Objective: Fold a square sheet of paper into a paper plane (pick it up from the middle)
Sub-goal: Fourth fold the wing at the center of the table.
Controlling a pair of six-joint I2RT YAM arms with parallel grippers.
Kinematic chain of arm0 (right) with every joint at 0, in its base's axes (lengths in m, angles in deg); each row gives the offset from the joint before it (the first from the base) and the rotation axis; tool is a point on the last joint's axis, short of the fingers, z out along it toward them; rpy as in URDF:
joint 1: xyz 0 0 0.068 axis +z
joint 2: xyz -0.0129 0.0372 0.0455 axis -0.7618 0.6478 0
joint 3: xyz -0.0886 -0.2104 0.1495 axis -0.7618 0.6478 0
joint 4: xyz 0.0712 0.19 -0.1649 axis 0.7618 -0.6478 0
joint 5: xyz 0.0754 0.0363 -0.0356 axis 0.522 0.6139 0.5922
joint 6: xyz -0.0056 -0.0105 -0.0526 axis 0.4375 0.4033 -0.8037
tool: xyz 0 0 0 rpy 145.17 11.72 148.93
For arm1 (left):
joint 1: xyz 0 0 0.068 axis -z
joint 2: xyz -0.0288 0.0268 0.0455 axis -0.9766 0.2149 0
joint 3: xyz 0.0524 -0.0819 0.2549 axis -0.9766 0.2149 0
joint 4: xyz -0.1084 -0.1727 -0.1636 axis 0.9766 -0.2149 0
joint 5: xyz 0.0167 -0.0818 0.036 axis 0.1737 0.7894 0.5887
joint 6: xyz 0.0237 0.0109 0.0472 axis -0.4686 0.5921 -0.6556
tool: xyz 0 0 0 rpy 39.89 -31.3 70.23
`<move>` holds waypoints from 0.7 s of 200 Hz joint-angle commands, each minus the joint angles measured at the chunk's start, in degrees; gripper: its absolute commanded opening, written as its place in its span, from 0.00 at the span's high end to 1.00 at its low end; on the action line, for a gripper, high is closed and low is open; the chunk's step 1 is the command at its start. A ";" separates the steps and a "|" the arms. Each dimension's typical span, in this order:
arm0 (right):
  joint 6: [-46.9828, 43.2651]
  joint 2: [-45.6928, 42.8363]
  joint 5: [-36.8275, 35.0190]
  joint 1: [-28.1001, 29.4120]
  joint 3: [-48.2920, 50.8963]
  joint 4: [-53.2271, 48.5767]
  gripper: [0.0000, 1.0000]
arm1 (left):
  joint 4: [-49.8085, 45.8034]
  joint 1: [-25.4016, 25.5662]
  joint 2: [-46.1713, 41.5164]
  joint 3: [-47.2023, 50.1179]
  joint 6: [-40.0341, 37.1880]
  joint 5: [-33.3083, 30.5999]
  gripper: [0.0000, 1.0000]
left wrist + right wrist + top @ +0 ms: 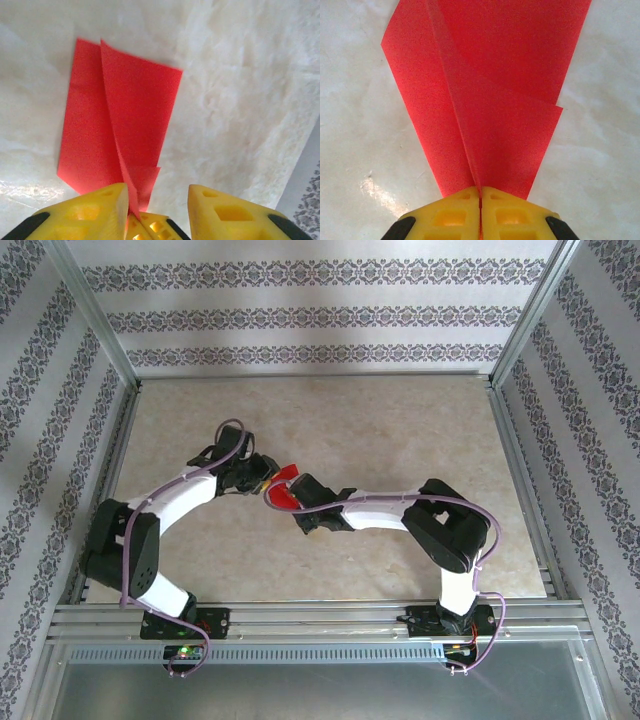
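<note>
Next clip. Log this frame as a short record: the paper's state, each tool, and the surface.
paper: paper plane, red, folded along a centre crease, flaps spread to both sides
right: right tool shut on the crease at the narrow end
left: left tool open, the paper below it
surface: pale marbled table

Overhead, the left arm (175, 502) and right arm (385, 508) bend inward from the bottom of the frame, wrists almost meeting at centre. The left claw (156, 195) has yellow fingers spread apart. The right claw (480, 192) has fingers pressed together, pinching the folded red paper (500, 100).
</note>
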 commanded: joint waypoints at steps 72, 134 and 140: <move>8.33 -0.28 23.80 -8.27 3.38 5.47 0.92 | 9.94 0.25 -5.32 9.71 -2.16 2.39 0.64; 11.21 0.06 32.14 -11.83 4.00 7.24 0.92 | 20.66 3.71 -0.13 13.41 -1.22 5.12 0.76; 11.63 0.22 33.01 -12.17 4.10 7.59 0.92 | 21.34 4.07 0.53 13.34 -1.22 5.20 0.76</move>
